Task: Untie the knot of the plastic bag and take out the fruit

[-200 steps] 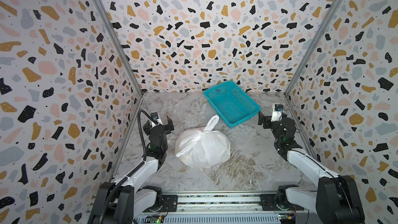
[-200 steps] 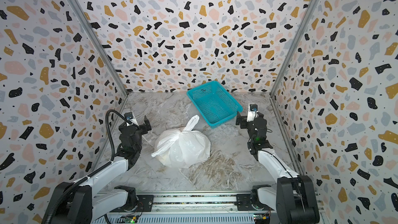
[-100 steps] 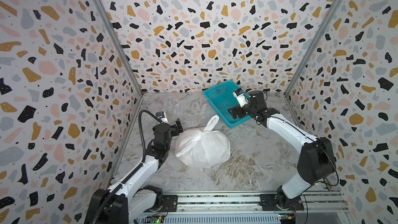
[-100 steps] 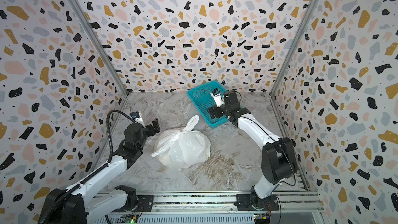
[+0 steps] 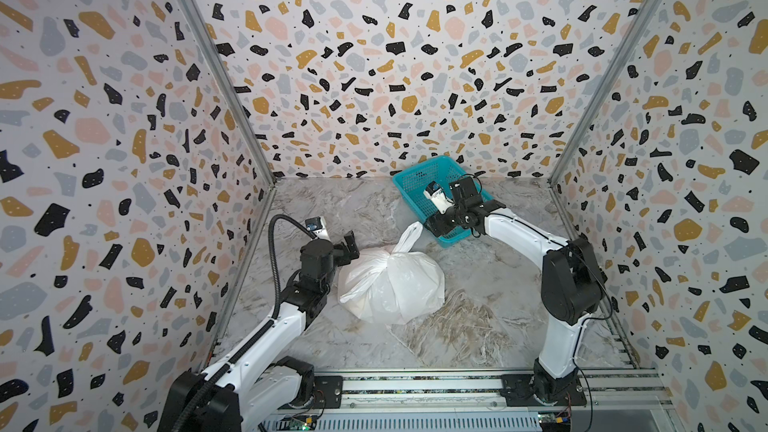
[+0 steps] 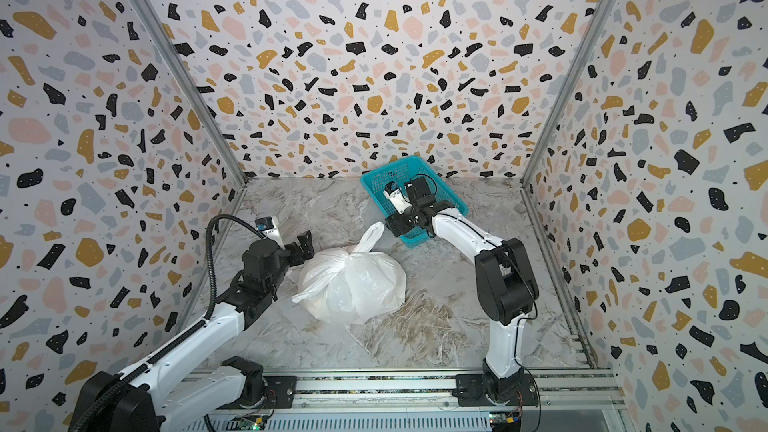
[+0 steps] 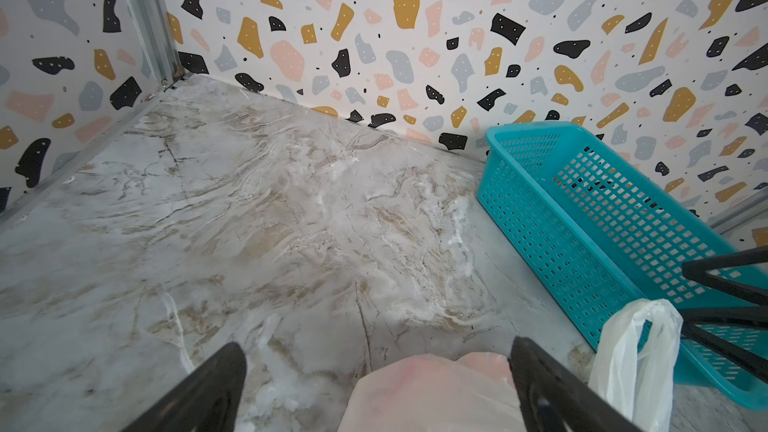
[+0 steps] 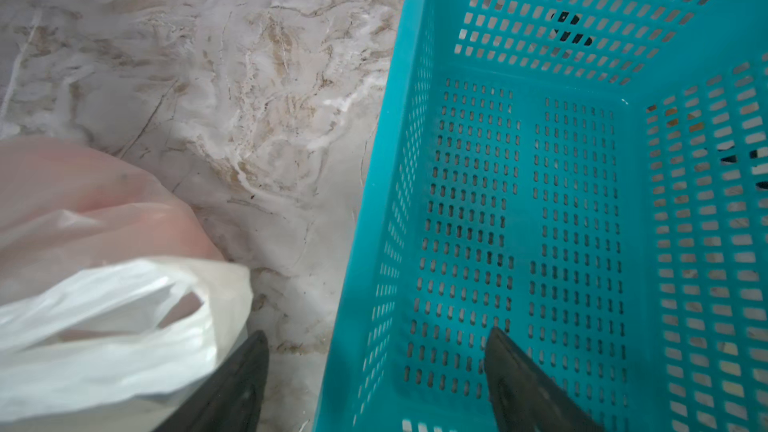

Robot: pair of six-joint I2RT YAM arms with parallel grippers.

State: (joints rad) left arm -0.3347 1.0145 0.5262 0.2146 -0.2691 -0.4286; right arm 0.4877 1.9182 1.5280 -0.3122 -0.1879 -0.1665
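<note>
The left gripper (image 7: 376, 347) is hovering wide open beside the plastic bag (image 5: 390, 284), and the right gripper is open over the rim of the teal basket.

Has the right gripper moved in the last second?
Yes. The right gripper swung from the right wall leftward to the teal basket, beside the plastic bag.

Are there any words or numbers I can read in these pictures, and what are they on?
None can be read.
The plastic bag and the teal basket show no print.
A dark mark on the right arm's white camera housing and a blue patch on the left arm's camera are too small to read.
</note>
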